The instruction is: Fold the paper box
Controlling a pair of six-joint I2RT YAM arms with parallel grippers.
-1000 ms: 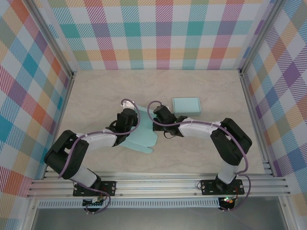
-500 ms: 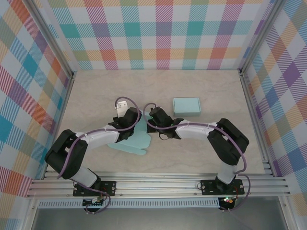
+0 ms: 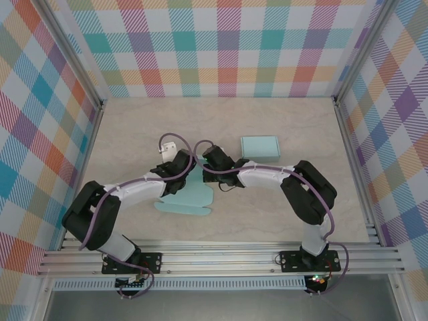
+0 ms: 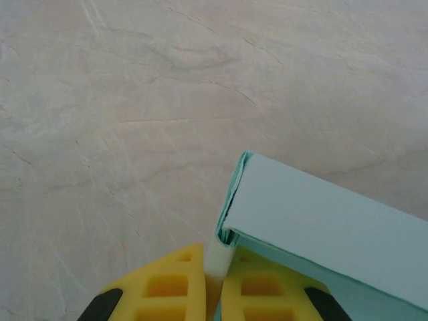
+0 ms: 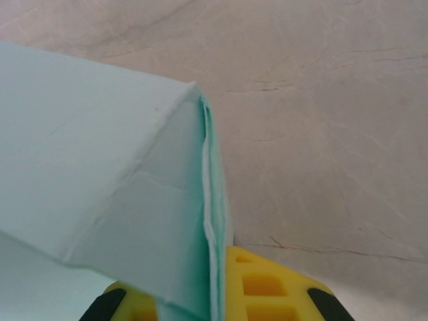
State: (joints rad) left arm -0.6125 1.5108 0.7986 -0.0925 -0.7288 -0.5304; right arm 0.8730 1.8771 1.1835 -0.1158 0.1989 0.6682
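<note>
The paper box [image 3: 187,197] is a pale teal card sheet, partly folded, lying mid-table between the two arms. My left gripper [image 3: 179,164] is shut on its left folded edge; in the left wrist view the yellow fingers [image 4: 175,284] pinch a doubled wall of the paper box [image 4: 321,214]. My right gripper [image 3: 208,160] is shut on the opposite edge; in the right wrist view the paper box [image 5: 114,180] stands as a raised panel with its doubled edge running down between the yellow fingers [image 5: 277,287].
A finished teal box [image 3: 259,147] sits just behind and right of the grippers. The marbled tabletop [image 3: 287,207] is bounded by plaid walls and metal rails [image 3: 221,257] at the near edge.
Both grippers have moved slightly left, holding the sheet's two sides up. The flat part of the sheet has shifted slightly left.
</note>
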